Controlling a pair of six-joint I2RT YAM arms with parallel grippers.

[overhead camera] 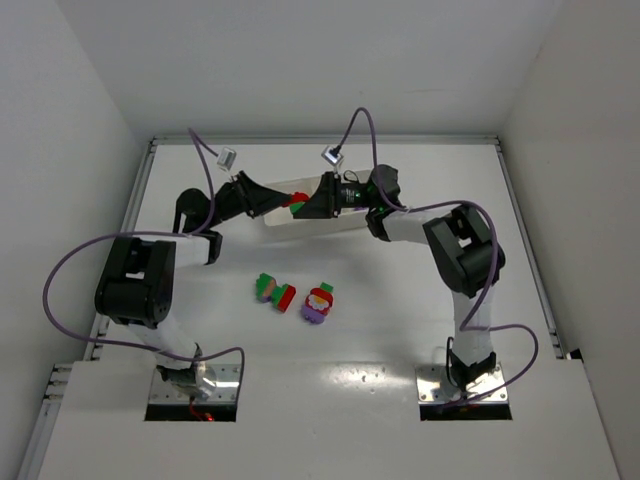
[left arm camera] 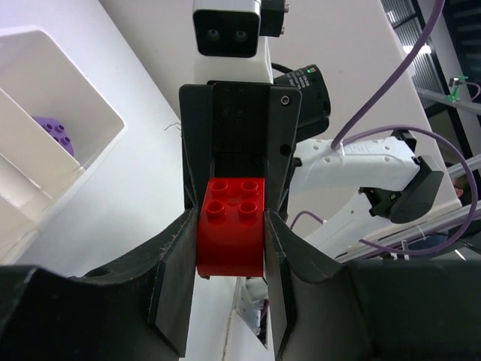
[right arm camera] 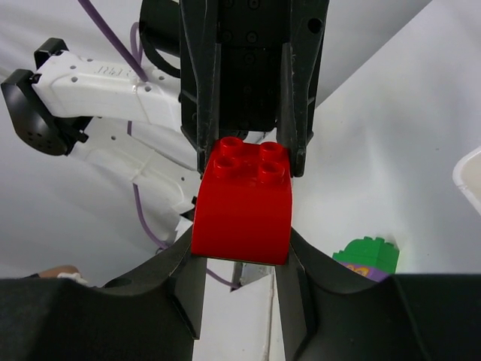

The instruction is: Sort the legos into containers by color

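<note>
Two grippers on red brick (left arm camera: 229,244) joined to green brick, held just above tray (overhead camera: 320,224). Left gripper (left arm camera: 229,222) and right gripper (right arm camera: 240,244) jaws both narrow, pinching them. Likely pulling them apart. Next you separate the bricks and drop each into compartment for its color.

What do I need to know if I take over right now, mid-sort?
Left gripper: fingers shut on the red brick.
Right gripper: fingers shut on the green brick joined to it, raised above the tray.
Done: one purple brick lies in a tray compartment; the other compartments are hidden.
Left: pull the red and green bricks apart, bin each by color, then split and sort the left clump and the right clump on the table.
</note>
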